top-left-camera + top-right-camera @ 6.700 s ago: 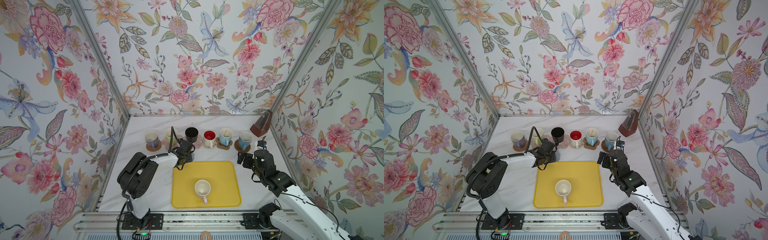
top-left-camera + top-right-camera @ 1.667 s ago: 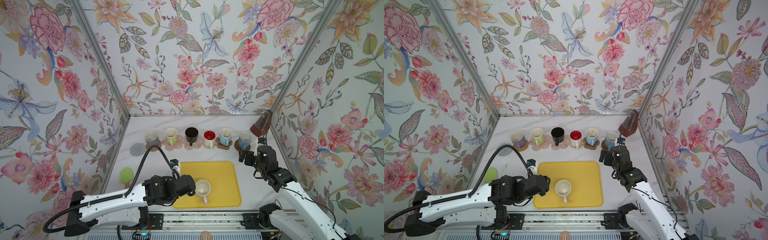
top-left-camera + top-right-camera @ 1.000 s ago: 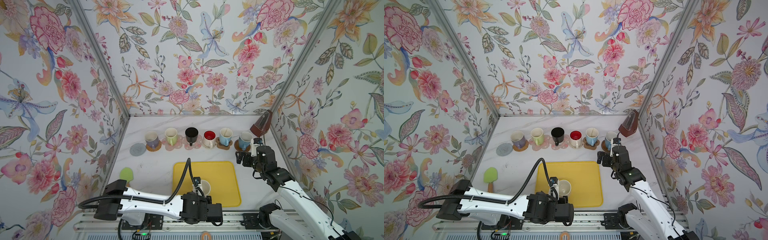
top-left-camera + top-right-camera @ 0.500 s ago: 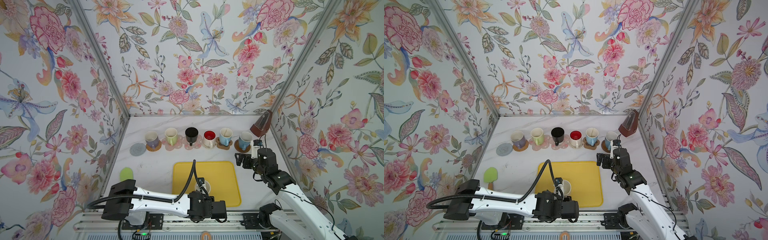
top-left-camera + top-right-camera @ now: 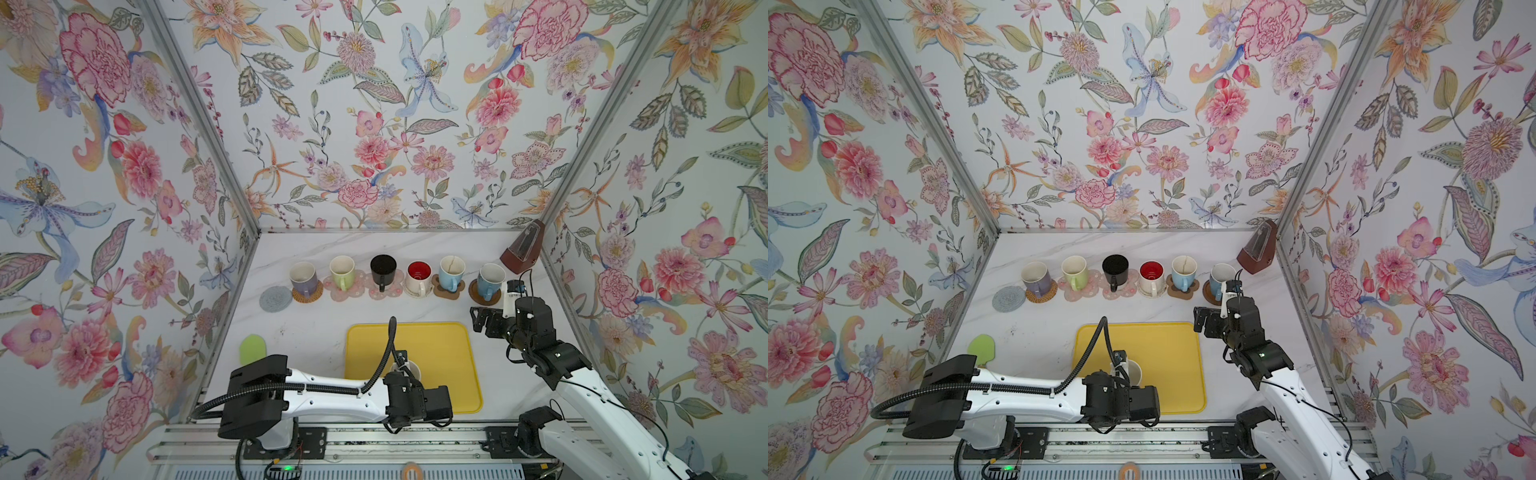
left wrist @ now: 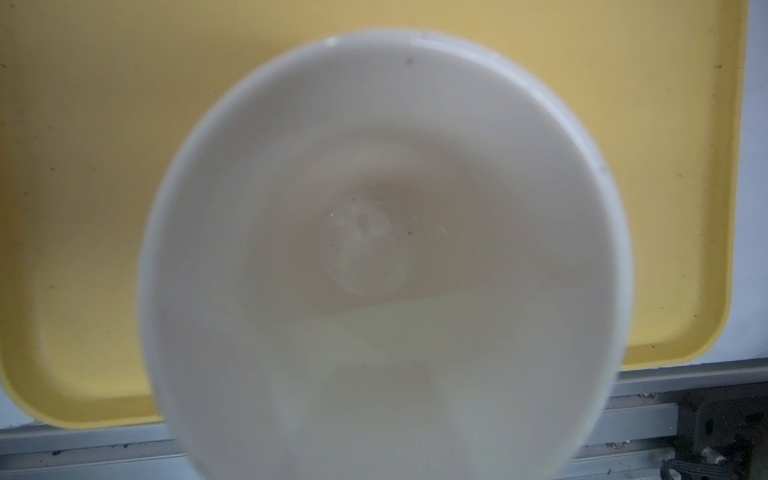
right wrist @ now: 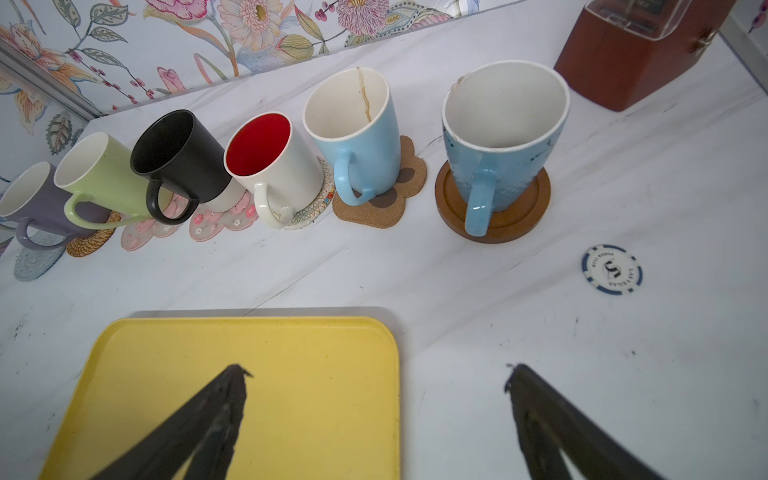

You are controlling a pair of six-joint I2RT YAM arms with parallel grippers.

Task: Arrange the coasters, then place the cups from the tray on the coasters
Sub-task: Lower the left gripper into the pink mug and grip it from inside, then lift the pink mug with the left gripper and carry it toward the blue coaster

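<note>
Left gripper [image 5: 404,376] is now hanging over the cream cup [image 5: 410,367] on the tray [image 5: 449,353], jaws hidden, can't tell; right gripper [image 7: 376,370] is gaping wide. Seven cups [image 5: 382,266], seven coasters [image 5: 275,298].

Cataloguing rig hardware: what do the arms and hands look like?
The left arm and right arm have white links and black joints. A black corrugated cable runs along the left. The right hand has dark tapered fingers.

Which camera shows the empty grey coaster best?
Best in both top views: the grey coaster lies whole, uncovered, beside the lavender mug. The right wrist view shows only part, behind that mug's handle. The left wrist view misses it.
</note>
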